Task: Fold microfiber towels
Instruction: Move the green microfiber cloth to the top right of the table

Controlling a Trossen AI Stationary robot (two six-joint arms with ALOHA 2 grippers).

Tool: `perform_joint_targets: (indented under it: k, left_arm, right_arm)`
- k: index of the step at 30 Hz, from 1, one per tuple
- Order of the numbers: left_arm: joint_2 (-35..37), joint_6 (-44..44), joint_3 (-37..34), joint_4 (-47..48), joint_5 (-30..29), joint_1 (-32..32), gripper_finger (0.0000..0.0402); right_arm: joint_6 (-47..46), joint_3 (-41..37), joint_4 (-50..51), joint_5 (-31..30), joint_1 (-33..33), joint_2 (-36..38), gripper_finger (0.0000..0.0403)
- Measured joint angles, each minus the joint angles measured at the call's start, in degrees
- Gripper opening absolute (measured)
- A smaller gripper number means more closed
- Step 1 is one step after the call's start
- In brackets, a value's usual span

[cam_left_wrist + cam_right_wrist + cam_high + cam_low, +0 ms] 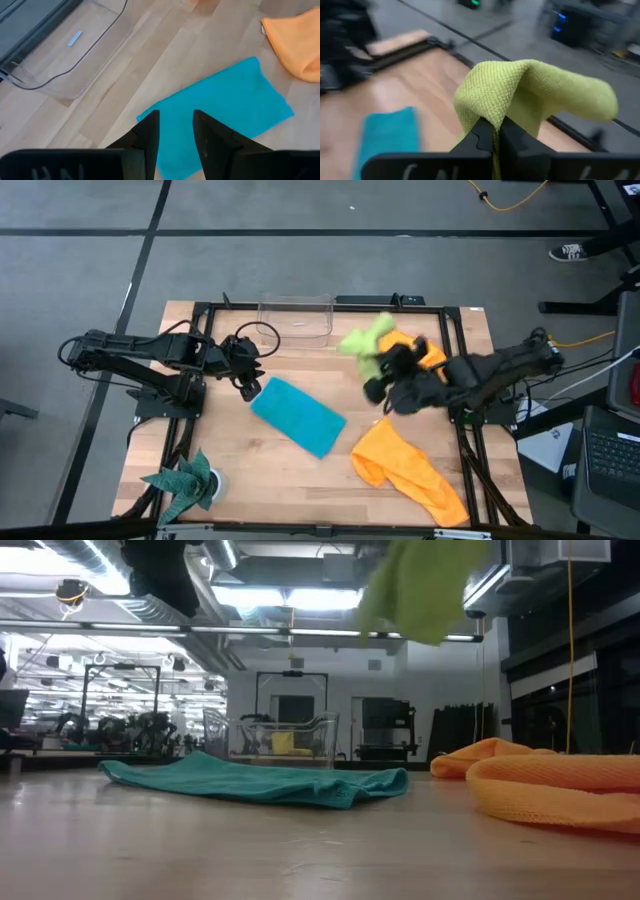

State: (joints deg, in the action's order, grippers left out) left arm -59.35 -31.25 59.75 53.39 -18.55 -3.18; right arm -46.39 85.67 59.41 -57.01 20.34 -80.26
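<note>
Right gripper (495, 137) is clamped on the green towel (530, 95), holding it up off the table (300, 470). Left gripper (175, 130) hovers part-open over the blue towel (220, 110), which lies flat. One orange towel (410, 470) lies below the right gripper, another (425, 352) beside it.

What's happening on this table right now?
The right gripper is shut on the lime-green towel and holds it up off the table. The left gripper hovers with fingers apart over a corner of the turquoise-blue towel, which lies folded flat mid-table. One orange towel lies crumpled in front of the right arm; another shows behind it.
</note>
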Motion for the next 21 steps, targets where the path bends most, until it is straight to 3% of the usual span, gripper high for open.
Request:
perform_joint_targets:
  k: [3, 7, 15, 21]
  left_arm:
    - [0.0, -0.1, 0.0, 0.0, 0.0, 0.0, 0.011]
    - [0.0, -0.2, 0.0, 0.0, 0.0, 0.0, 0.011]
    - [0.0, -0.2, 0.0, 0.0, 1.8, 0.0, 0.011]
    - [0.0, -1.8, 0.0, 0.0, 1.9, 0.0, 0.011]
  right_arm:
    - [-4.2, 0.0, 7.8, 1.8, -3.4, 2.3, 0.0011]
    - [-2.6, -0.1, 12.8, 9.2, -8.5, 3.2, 0.0044]
    - [5.8, -0.1, 12.9, 14.6, -19.1, 5.9, 0.0172]
    - [5.7, -0.1, 12.9, 19.8, -22.1, 6.9, 0.0244]
